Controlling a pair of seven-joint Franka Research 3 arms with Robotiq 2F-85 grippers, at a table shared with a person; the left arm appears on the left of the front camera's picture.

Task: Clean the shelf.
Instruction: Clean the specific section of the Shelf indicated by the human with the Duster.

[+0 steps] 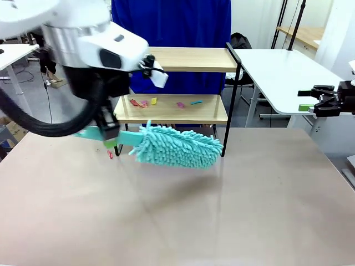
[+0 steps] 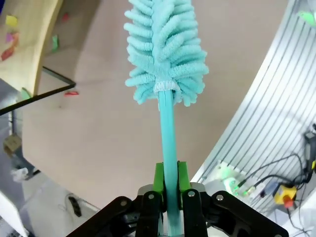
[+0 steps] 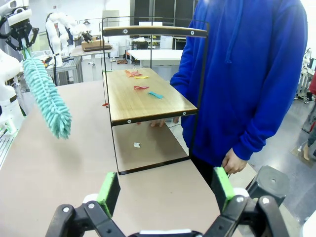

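Observation:
The shelf point(image 1: 188, 59) stands at the table's far side, two wooden boards in a black frame. Small coloured scraps point(image 1: 153, 101) lie on its lower board. My left gripper point(image 1: 110, 141) is shut on the handle of a teal fluffy duster point(image 1: 177, 147), whose head hangs over the table just in front of the lower board. In the left wrist view the green pads point(image 2: 158, 177) clamp the handle, with the duster head point(image 2: 165, 54) ahead. My right gripper point(image 1: 308, 100) stands open at the far right, off the table. From the right wrist, the shelf point(image 3: 158, 106) and scraps point(image 3: 141, 87) show end-on.
A person in a blue hoodie point(image 3: 247, 74) stands close behind the shelf. A red scrap point(image 1: 110, 154) lies on the beige table by the shelf's left leg, and a white scrap point(image 3: 137, 144) lies under the shelf. A white table point(image 1: 283, 72) is at right.

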